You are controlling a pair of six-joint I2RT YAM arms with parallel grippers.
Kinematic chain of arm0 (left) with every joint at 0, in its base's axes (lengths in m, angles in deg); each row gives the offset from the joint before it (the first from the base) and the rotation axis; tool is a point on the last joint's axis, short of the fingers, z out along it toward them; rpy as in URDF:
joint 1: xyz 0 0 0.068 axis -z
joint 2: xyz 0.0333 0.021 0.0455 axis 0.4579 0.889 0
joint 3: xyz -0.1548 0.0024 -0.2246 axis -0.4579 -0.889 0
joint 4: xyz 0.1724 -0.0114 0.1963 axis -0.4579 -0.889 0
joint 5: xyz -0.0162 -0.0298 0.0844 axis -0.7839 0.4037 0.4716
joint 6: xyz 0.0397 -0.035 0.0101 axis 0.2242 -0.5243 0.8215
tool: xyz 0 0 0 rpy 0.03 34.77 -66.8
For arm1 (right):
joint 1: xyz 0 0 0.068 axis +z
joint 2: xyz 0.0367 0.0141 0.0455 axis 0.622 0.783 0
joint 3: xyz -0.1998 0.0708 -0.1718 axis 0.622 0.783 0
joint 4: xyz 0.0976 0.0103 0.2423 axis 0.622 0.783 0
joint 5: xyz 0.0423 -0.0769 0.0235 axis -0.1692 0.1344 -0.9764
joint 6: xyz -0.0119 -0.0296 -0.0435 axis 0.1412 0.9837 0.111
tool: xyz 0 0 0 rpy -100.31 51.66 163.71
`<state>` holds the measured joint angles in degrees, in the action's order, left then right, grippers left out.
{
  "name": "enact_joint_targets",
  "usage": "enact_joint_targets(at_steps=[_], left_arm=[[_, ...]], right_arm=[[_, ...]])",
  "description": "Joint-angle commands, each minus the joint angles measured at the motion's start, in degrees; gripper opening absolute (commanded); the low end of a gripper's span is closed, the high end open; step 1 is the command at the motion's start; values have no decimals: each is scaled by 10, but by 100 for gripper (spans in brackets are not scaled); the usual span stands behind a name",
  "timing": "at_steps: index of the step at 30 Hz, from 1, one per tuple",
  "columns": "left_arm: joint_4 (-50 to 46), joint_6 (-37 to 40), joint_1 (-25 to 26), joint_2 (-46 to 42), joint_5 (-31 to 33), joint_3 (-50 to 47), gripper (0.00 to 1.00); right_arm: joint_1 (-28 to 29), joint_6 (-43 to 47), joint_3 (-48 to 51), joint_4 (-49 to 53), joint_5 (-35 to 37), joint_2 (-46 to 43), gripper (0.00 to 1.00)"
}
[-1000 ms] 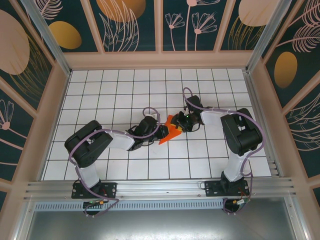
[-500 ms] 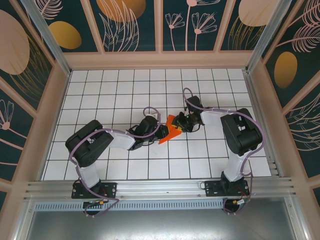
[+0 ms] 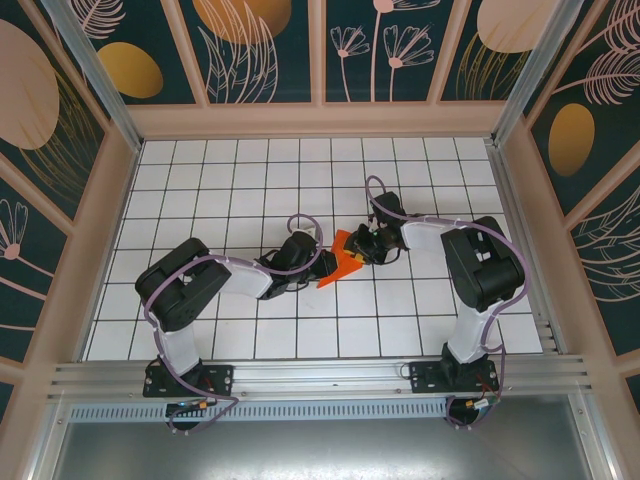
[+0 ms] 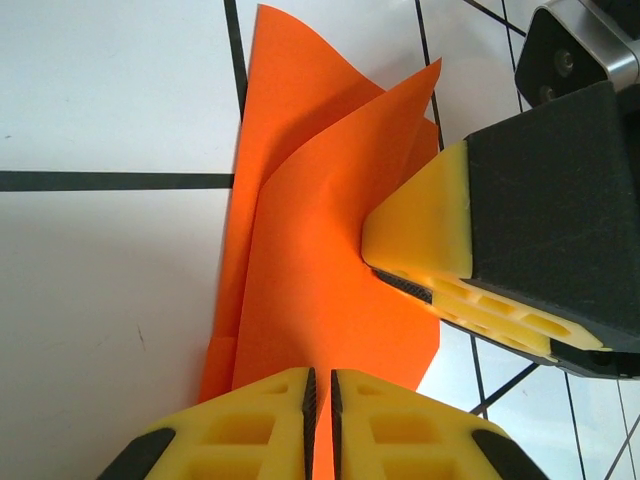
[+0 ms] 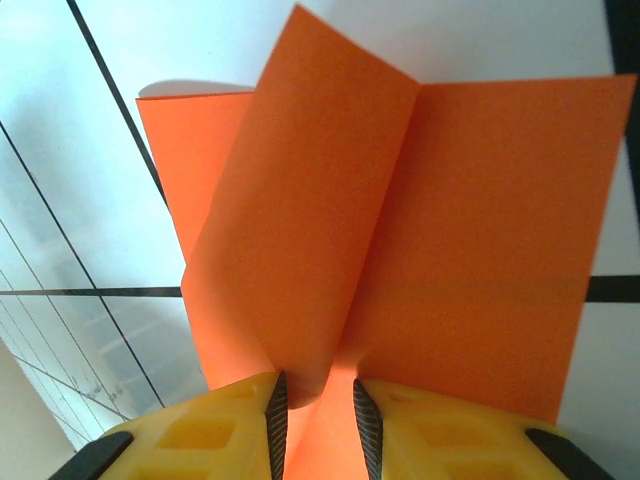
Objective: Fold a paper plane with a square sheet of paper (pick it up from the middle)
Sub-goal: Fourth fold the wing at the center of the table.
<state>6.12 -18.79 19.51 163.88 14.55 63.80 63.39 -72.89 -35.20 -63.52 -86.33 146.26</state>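
White gridded tabletop [image 3: 200,200], centre: square sheet of paper [image 4: 330,250] part-folded between arms. Left gripper [image 4: 322,378] closing at one end; right gripper [image 5: 315,388] opposite, jaws slightly apart astride fold, grip unclear.

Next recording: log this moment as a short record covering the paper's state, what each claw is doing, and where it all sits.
stage: mid-fold, no plane shape yet
paper: orange-red sheet of paper, creased, its layers standing up rather than lying flat
left arm: left claw nearly shut at an edge of the sheet
right arm: right claw with fingers either side of a raised fold; firm grip unclear
location: middle of the white gridded table, between the two claws
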Motion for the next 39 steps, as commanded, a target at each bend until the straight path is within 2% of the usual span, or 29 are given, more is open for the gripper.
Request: enact_joint_targets(at_steps=[1,39], left_arm=[[-16,6,-4,8,10,9,16],[-58,-9,-7,35,11,24,11]], right_arm=[[-5,-8,38,77,142,78,31],[-5,-8,37,78,134,95,30]])
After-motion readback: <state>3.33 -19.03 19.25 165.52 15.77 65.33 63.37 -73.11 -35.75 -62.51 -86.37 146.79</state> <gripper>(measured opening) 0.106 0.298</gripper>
